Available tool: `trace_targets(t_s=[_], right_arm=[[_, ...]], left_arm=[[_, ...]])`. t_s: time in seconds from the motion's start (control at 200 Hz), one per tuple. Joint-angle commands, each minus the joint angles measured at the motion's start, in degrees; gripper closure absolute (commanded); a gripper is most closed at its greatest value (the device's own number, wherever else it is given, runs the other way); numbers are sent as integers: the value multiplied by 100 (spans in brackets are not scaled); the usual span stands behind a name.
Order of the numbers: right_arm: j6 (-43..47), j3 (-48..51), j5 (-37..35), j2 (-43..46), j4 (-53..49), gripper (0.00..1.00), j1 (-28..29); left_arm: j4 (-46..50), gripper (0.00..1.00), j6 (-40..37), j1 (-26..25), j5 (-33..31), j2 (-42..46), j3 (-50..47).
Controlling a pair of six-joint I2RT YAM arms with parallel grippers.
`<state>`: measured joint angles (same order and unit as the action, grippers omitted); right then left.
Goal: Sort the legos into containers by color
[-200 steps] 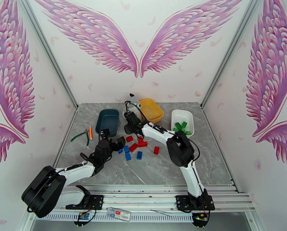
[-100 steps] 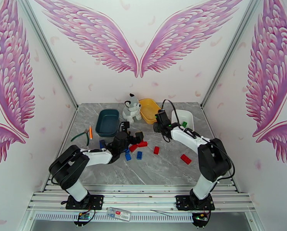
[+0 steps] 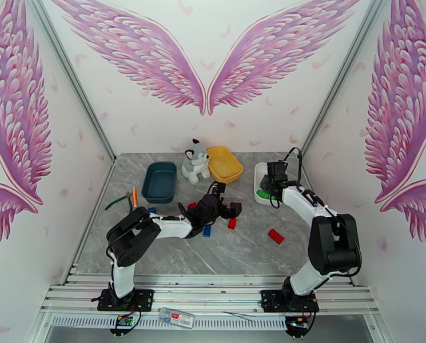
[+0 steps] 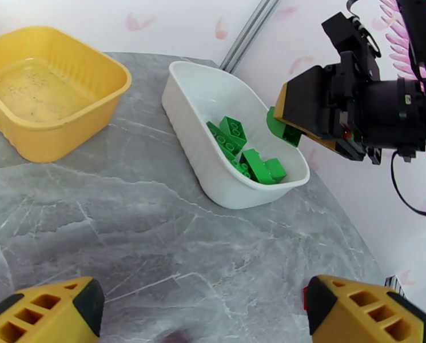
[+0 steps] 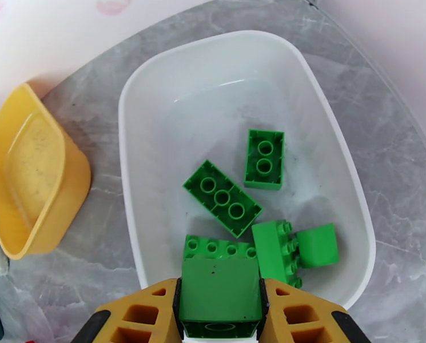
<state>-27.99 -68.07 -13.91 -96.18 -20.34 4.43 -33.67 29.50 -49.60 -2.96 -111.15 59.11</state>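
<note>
Right gripper (image 5: pixel 221 316) is clamped on a small green studded plastic brick (image 5: pixel 219 290) by its flat sides, right over the shallow white plastic tray (image 5: pixel 123 144). It looks light, rigid and a bit slick. Left gripper (image 4: pixel 204 312) gapes wide, empty.

Right claw (image 5: pixel 220 308) with green brick (image 5: pixel 220 291) now over white tray (image 5: pixel 213 92), left claw (image 3: pixel 226 199) farther right

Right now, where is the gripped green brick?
In the right wrist view, the green brick is clamped in the right gripper above the white tray, right of the yellow tray.
</note>
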Motion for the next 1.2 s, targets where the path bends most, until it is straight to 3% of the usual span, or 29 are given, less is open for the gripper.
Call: trace_targets(t_s=[0.0, 0.145, 0.25, 0.495, 0.775, 1.045, 1.195], right_arm=[[1, -377, 31, -144, -245, 59, -98], [4, -447, 180, -117, -285, 35, -102], [-75, -193, 454, 120, -38, 29, -45], [-66, 682, 800, 952, 658, 23, 624], [-2, 1394, 227, 1375, 799, 17, 1877], [-259, 2217, -370, 1389, 934, 27, 2939], [-496, 2541, -880, 1304, 912, 28, 3408]], left_arm=[[126, 1, -238, 46, -390, 546, -359], [91, 1, -340, 100, -834, 1143, -932], [76, 1, -374, 135, -1144, 1543, -1321], [147, 1, -315, 362, -1713, 2349, -2112], [352, 1, -173, 735, -1960, 3189, -2889], [344, 1, -7, 1046, -1986, 3863, -3642], [385, 1, 31, 1093, -1970, 4096, -3889]])
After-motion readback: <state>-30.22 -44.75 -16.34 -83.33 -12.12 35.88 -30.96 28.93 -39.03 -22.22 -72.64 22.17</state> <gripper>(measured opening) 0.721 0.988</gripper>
